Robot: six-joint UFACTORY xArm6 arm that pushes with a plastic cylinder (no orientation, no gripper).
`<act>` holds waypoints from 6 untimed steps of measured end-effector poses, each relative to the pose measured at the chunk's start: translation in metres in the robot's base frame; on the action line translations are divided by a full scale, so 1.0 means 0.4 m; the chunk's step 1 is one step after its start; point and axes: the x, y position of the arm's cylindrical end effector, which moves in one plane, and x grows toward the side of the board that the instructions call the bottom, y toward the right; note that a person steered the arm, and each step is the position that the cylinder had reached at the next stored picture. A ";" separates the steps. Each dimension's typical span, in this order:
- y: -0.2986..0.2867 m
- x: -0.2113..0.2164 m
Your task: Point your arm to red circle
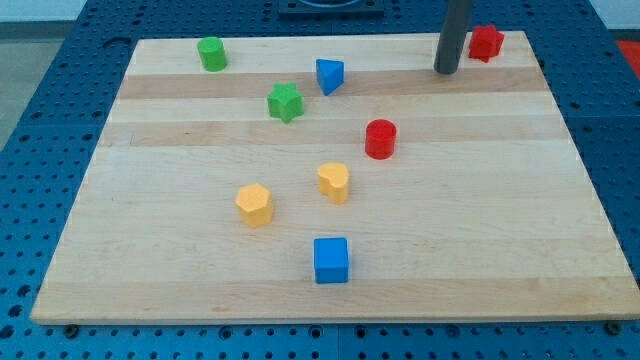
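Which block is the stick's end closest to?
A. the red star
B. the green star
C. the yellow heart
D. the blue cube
A: my tip sits near the view's top right, just left of the red star, while the red circle lies lower down.

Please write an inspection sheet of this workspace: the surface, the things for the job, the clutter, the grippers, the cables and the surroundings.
Surface: wooden board, flat, pale.
Job's things: red circle near the middle, standing apart from other blocks.
Clutter: red star at the top right; green cylinder top left; green star; blue triangle; yellow heart; yellow hexagon; blue cube near the bottom.
Grippers: none; my tip sits just left of the red star, up and right of the red circle, apart from it.
Cables: nothing seen.
Surroundings: blue perforated table around the board.
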 end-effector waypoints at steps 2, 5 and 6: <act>0.000 0.006; 0.000 0.060; -0.006 0.064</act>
